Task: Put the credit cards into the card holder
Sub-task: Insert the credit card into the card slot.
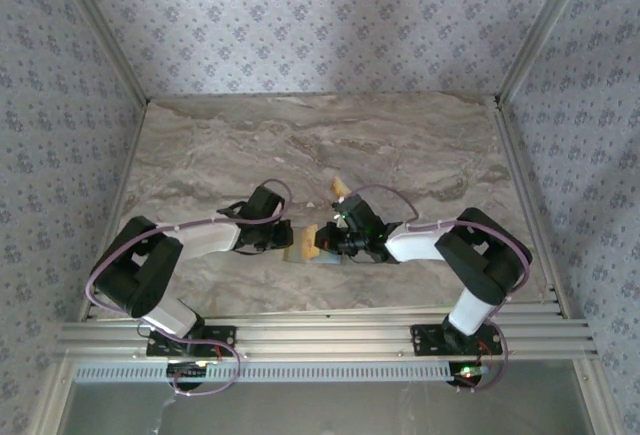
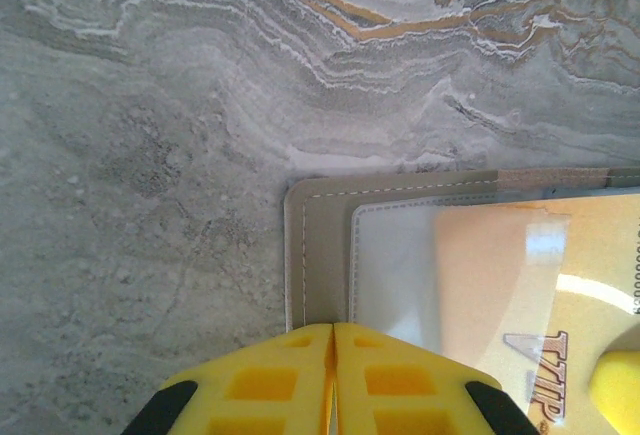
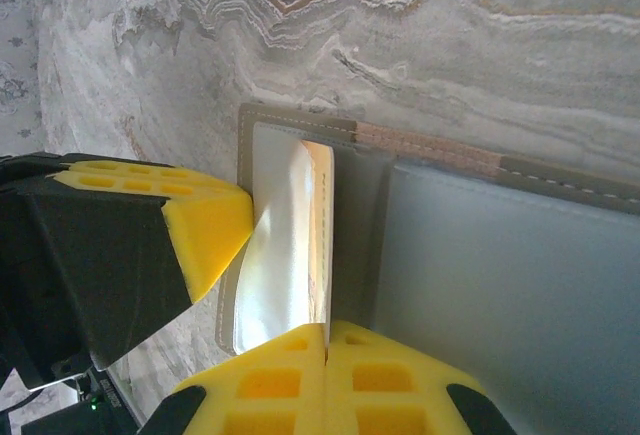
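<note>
Insertion midway: right gripper [image 3: 327, 340] pinches credit card [image 2: 500, 275] half inside card holder [image 2: 318, 255]; left gripper [image 2: 333, 340], pressed together, at its edge; second card [image 1: 340, 189] lies farther.

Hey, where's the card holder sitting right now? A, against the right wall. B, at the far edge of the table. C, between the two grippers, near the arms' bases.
C: the card holder lies on the table between the left gripper and the right gripper, close to the arms' side.
</note>
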